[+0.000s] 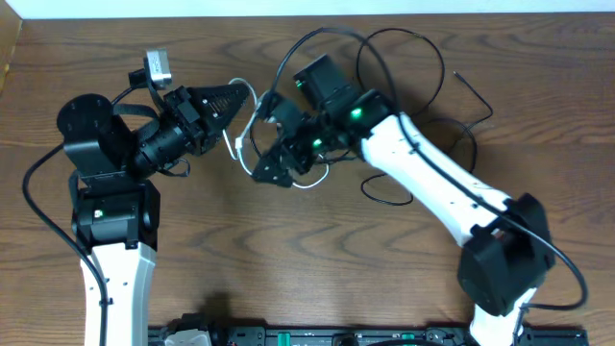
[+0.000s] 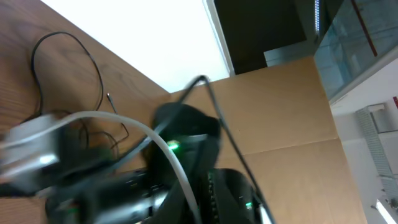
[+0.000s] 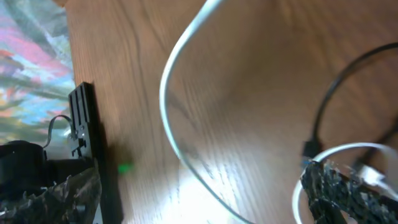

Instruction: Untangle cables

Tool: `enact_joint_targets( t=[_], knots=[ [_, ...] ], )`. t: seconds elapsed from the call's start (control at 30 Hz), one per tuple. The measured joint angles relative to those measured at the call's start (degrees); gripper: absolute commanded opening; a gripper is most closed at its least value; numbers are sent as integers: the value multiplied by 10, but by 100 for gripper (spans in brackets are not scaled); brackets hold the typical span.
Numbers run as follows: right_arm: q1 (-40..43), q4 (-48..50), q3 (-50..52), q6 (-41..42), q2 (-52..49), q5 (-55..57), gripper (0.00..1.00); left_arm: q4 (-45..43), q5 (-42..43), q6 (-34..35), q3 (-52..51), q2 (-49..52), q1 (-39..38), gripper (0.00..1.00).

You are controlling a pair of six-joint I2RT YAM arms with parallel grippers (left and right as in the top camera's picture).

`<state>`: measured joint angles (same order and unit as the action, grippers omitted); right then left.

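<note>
The table (image 1: 317, 259) carries the black cable (image 1: 444, 69) in loose loops at its far side, spread left to right behind the right arm (image 1: 432, 178). The left tool (image 1: 242, 104) is pressed together on the white cable (image 3: 161, 99), which curves across to the right tool (image 1: 274, 161), whose fingers are spread wide.

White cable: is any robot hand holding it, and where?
The shut left hand seems to pinch the white cable; which part is unclear. The right hand is open.
</note>
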<state>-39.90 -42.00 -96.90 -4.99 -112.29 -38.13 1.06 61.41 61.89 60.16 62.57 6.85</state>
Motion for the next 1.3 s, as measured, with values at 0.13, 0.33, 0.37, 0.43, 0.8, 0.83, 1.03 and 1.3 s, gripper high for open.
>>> enact_joint_targets(
  t=[0.13,0.33,0.37,0.43,0.8,0.83,1.03,1.3],
  knots=[
    [-21,16,0,7,-28,-4,99,0,0,0,0,0,0,8],
    [-47,23,0,15,-55,-6,31,0,-5,0,0,0,0,8],
    [-50,20,0,15,-55,-6,7,0,-6,0,0,0,0,9],
    [-53,16,0,17,-55,-7,1,0,-13,0,0,0,0,13],
    [-37,-1,0,34,-55,-9,1,0,-18,7,0,0,0,38],
    [-31,-1,0,36,-55,-9,1,0,-18,6,0,0,0,38],
    [18,-1,0,46,-50,-23,1,15,-18,-7,0,0,0,43],
    [103,-3,0,78,49,-13,1,115,-19,-67,0,0,0,45]
  ],
)
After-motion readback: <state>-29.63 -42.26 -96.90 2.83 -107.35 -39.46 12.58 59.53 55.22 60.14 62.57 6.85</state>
